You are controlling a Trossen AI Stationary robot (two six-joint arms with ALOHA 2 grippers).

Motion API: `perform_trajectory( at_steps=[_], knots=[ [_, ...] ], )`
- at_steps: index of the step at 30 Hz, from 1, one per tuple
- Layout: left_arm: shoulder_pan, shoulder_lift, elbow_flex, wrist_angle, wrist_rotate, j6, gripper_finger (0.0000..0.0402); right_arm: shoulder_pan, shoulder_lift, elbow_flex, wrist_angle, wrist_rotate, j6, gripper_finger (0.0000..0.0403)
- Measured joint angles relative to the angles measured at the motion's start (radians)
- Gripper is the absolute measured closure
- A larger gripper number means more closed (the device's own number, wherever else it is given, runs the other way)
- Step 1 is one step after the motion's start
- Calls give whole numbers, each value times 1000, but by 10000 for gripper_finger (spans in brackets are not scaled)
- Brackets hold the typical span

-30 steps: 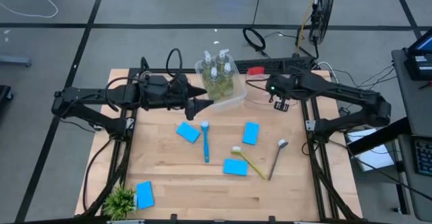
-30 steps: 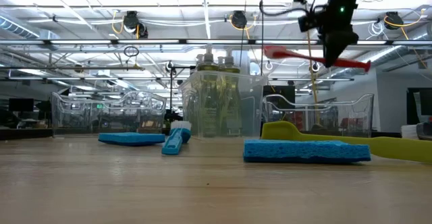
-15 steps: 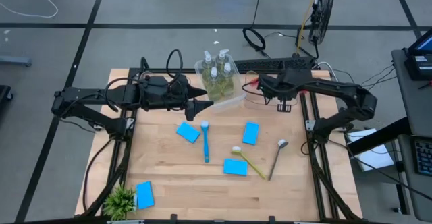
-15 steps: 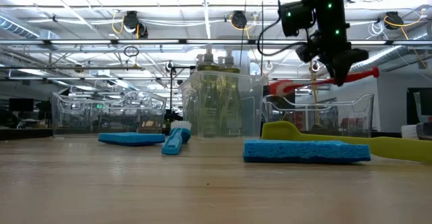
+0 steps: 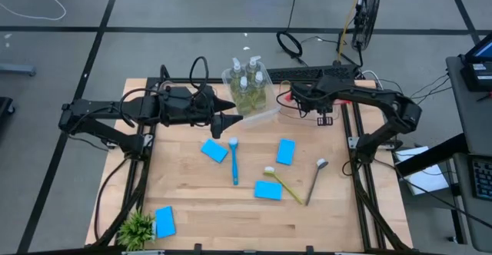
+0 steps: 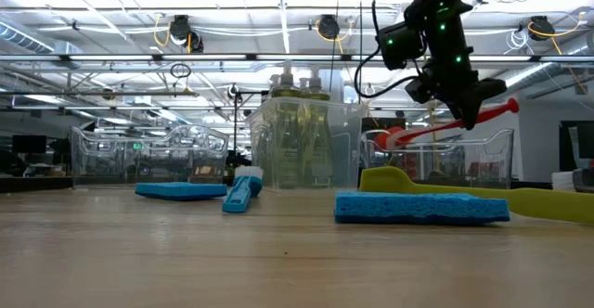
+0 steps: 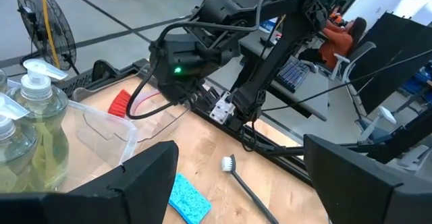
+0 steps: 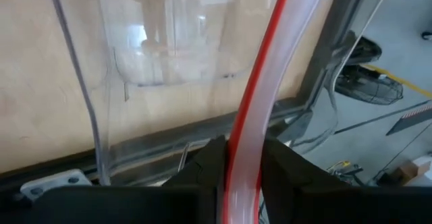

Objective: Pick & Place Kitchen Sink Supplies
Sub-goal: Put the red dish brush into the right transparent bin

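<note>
My right gripper (image 6: 464, 113) is clamped on the red brush (image 6: 445, 127) over the clear bin (image 6: 436, 155), bristle end tilted down into it (left gripper (image 5: 231, 122) idle, jaws apart).

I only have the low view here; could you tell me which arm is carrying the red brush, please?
Observer: The right gripper is shut on the red brush, at the far side of the table.
Operator: Thank you. What lies beneath it?
Observer: From above, an empty clear bin, beside the bin of soap bottles.
Operator: And the other arm?
Observer: The left gripper waits open near the soap bottles' bin, holding nothing.
</note>
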Motion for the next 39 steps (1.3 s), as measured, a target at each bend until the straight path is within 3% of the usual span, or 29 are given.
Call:
perform_trajectory(
  at_steps=[10,20,39],
  knots=[
    [0,0,0,-20,0,2,77,0,0,0,34,-7,-24,342],
    [0,0,0,-20,0,1,91,0,0,0,34,-158,-28,340],
    [0,0,0,-19,2,-14,92,0,0,-1,-26,-161,-117,339]
  ],
)
